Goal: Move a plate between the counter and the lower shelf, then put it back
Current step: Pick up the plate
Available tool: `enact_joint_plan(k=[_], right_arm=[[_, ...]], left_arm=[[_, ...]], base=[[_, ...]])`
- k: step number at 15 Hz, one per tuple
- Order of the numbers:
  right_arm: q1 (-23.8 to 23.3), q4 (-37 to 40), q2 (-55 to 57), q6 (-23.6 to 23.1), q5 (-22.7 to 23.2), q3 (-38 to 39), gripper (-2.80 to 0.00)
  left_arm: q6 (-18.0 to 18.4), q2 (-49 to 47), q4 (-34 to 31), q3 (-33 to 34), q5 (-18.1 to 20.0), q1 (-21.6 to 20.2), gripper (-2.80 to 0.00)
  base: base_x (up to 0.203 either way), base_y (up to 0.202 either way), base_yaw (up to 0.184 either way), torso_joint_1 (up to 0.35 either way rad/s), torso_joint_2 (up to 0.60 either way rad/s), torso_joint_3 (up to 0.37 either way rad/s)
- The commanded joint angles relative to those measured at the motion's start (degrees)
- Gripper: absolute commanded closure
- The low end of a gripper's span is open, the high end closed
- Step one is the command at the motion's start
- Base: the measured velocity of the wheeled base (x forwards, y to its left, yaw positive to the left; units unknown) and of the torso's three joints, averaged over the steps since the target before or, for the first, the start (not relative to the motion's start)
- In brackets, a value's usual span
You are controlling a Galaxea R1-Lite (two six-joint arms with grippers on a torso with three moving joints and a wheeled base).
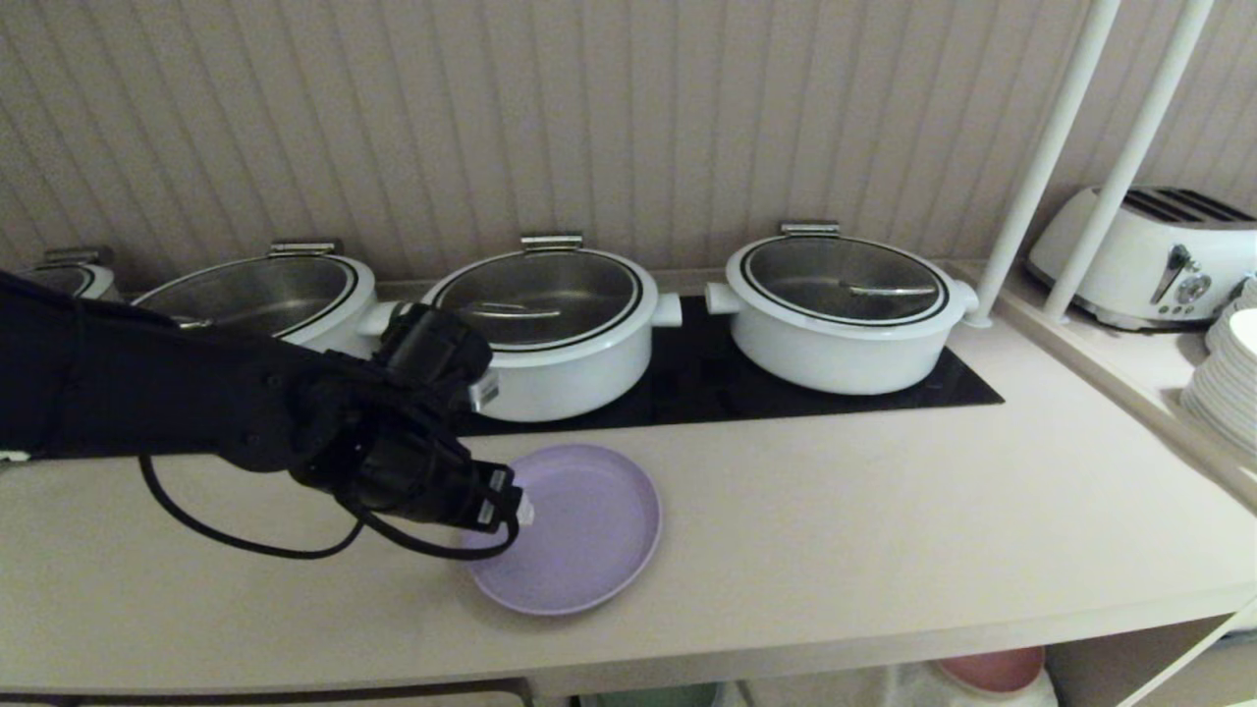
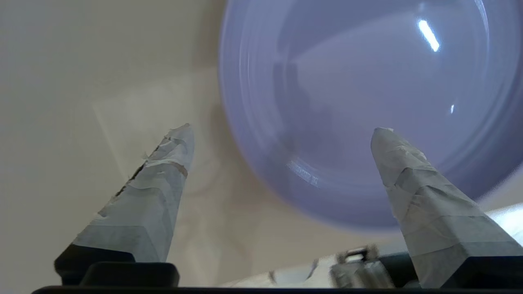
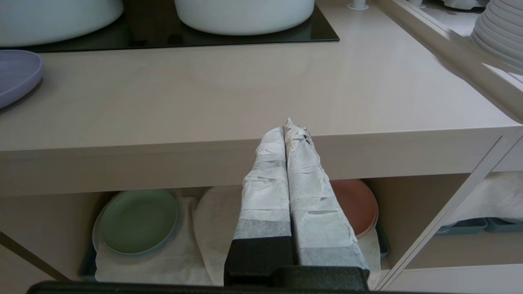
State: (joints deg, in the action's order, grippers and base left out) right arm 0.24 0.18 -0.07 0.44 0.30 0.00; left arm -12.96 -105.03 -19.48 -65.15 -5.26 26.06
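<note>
While the plate lies flat and free, the chief danger is a careless brush from the arm above it.

Plate position: the plate sits on the bench, near its front edge and just in front of the black hob panel and the middle white pot.
Left pincer: the left pincer hangs over the plate's near-left rim, its taped fingers spread wide and holding nothing.
Right pincer: the right pincer is parked higher than the bench top, fingers pressed together, empty.
Risk of knock: if the left arm pulls away low, a fingertip could catch the raised rim and slide the plate toward the front edge.
Risk of cable: the slack black cable loops beside the plate and might drag across it.
Lower shelf: the lower shelf holds a green plate and a pink-red plate on white cloth.
Facing: hollow side up, rim level.
Long axis: none, the plate being round.
</note>
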Motion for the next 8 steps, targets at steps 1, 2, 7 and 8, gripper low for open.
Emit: enact_joint_plan(k=[1,2,7,8], right_arm=[[0.08,-0.01,0.07,0.0,0.05,0.0,0.0],[0.02,-0.01,0.07,0.0,0.05,0.0,0.0],[0.02,-0.01,0.07,0.0,0.05,0.0,0.0],[0.02,-0.01,0.07,0.0,0.05,0.0,0.0]], left_arm=[[-1.85,-2.58,-0.12,-2.1,-0.68,-0.04,-2.8],[-2.16,-2.87,-0.12,-2.31,-0.71,-0.05,-2.8],[-4.4,-5.16,-0.12,-2.53,-1.55,-0.38,-2.8],[-4.44,-5.63,-0.12,-2.46,-2.26,-0.48,-2.8]], base=[[0.0,0.0,0.0,0.0,0.0,0.0],[0.0,0.0,0.0,0.0,0.0,0.0],[0.0,0.0,0.0,0.0,0.0,0.0],[0.0,0.0,0.0,0.0,0.0,0.0]])
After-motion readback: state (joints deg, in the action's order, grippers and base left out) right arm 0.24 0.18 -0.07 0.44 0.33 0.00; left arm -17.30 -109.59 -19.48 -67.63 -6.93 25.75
